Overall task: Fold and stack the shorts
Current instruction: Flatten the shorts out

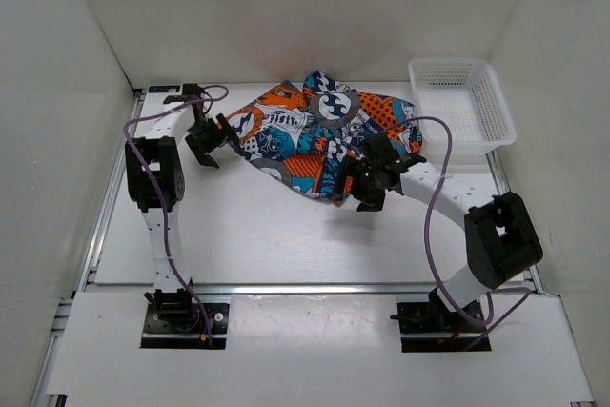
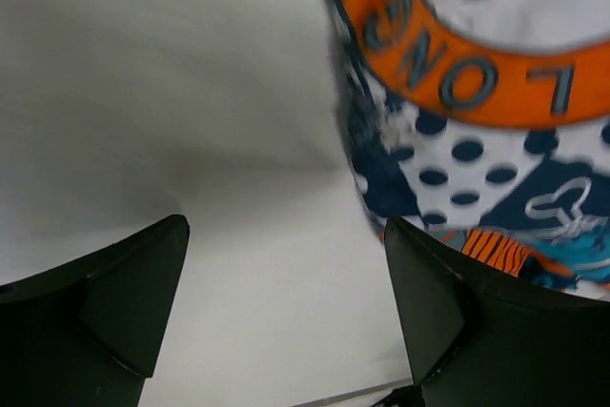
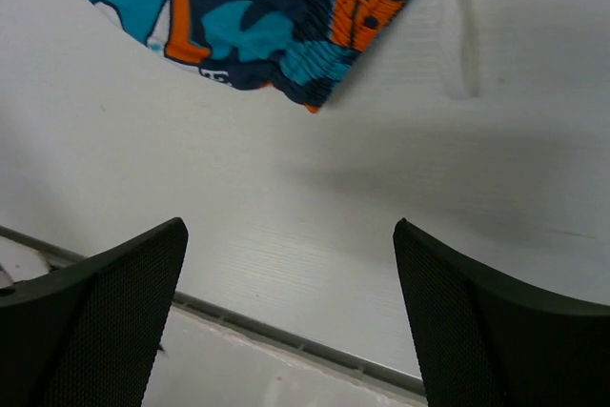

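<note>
1. White walls close in a white table [image 1: 286, 235], with both arms reaching to its far half.
2. On the left, the left gripper [image 1: 205, 145] hangs just beside the left edge of the shorts [image 1: 315, 135]. Its jaws stand wide with nothing between them; in the wrist view the printed cloth lies next to the right-hand finger, and whether it touches is hard to tell.
3. In the middle, the shorts lie in a crumpled heap on the far half of the table, bunched up toward the back and neither flat nor folded.
4. Further right, the right gripper [image 1: 367, 193] sits at the heap's near right corner. Its jaws are also wide and grip nothing, and its own camera shows a gathered hem just beyond the fingertips.
5. At the far right corner stands a white mesh basket [image 1: 457, 102], right beside the shorts, with nothing visible inside it.
6. Judging by this, folding has not begun and the step in hand is reaching for the cloth. The next move likely calls for each gripper to close on an edge – waistband or hem – and draw the shorts out flat before any fold.
</note>
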Available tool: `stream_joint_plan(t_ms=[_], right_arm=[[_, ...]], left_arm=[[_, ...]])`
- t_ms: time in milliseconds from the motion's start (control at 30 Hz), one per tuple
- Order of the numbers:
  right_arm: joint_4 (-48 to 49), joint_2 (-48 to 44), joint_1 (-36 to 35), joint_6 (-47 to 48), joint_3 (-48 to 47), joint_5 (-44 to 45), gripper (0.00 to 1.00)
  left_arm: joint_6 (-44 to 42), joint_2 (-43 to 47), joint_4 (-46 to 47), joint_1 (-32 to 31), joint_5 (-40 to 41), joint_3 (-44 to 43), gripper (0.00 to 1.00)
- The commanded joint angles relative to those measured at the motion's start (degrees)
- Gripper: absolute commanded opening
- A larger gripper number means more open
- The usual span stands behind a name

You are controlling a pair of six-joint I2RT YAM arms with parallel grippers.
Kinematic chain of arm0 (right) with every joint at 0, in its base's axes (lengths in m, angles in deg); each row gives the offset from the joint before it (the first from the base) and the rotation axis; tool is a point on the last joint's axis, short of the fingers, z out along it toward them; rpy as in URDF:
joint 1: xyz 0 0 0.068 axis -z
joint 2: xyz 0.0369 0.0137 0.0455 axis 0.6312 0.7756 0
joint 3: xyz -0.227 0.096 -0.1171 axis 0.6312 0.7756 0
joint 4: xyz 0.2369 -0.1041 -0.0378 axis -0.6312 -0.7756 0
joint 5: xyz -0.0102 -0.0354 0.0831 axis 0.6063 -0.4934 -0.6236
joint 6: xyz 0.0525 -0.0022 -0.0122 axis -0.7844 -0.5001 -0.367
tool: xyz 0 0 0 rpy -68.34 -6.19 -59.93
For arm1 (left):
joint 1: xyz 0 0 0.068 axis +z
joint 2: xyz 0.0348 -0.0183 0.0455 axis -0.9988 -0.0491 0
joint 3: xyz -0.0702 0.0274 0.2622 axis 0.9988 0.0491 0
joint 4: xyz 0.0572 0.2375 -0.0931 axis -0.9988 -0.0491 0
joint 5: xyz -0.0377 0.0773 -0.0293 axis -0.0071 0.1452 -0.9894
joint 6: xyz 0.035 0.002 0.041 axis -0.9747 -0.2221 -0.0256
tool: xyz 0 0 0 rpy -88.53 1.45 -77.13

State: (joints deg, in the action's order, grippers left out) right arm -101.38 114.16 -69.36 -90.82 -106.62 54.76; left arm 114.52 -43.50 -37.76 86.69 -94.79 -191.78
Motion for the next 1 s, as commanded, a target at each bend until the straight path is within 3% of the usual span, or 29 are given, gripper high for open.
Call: stream_joint_plan(t_ms=[0, 167, 267, 300, 333, 433, 467, 567, 667, 700, 733, 833, 967], right_arm=[[5.2, 2.4, -0.6, -7.1, -2.7, -4.2, 0.92], [13.6, 6.4, -0.1, -18.3, 0.5, -9.4, 0.86], [18.0, 8.0, -0.1, -24.5, 1.3, -10.7, 0.85], [18.9, 8.9, -0.1, -27.3, 1.3, -10.7, 0.85], [19.0, 10.1, -0.1, -28.2, 0.7, -9.8, 0.85], [19.8, 13.8, -0.1, -30.9, -1.0, -9.3, 0.84], [19.8, 14.7, 0.4, -31.8, -1.8, -9.8, 0.82], [21.0, 18.1, 0.4, -35.2, -2.3, -9.0, 0.77], [19.2, 20.0, 0.4, -36.4, -4.0, -5.2, 0.60], [18.5, 20.5, 0.4, -36.4, -4.1, -4.0, 0.51], [16.8, 20.5, 0.4, -35.9, -4.7, -2.6, 0.31], [14.0, 19.1, 0.9, -33.3, -6.1, 1.8, 0.00], [8.9, 14.0, 0.9, -28.2, -3.9, 5.2, 0.00]], left_arm=[[2.8, -0.6, 0.4, 1.7, 1.6, -8.4, 0.96], [3.5, -9.9, -1.6, 1.7, 2.5, -19.3, 0.96], [3.5, -15.5, -3.9, 1.1, 4.0, -26.1, 0.88], [3.5, -17.1, -4.4, 1.1, 2.3, -27.6, 0.76], [3.5, -17.9, -4.4, 1.1, 1.7, -28.1, 0.54], [3.5, -17.9, -3.9, 1.1, 1.1, -28.2, 0.17], [3.5, -18.4, -3.9, 1.1, 0.0, -28.2, 0.10], [3.5, -16.8, -3.9, 2.3, -0.7, -25.7, 0.10], [2.2, -12.6, -2.7, 3.0, -0.2, -20.6, 0.10], [2.2, -11.2, -2.7, 3.6, -0.2, -18.9, 0.10], [1.6, -9.6, -1.9, 3.6, 0.4, -17.1, 0.10], [0.9, -2.0, 0.3, 4.7, 1.8, -7.0, 0.10], [-0.4, 9.3, 3.5, 5.2, 5.5, 8.7, 0.10]])
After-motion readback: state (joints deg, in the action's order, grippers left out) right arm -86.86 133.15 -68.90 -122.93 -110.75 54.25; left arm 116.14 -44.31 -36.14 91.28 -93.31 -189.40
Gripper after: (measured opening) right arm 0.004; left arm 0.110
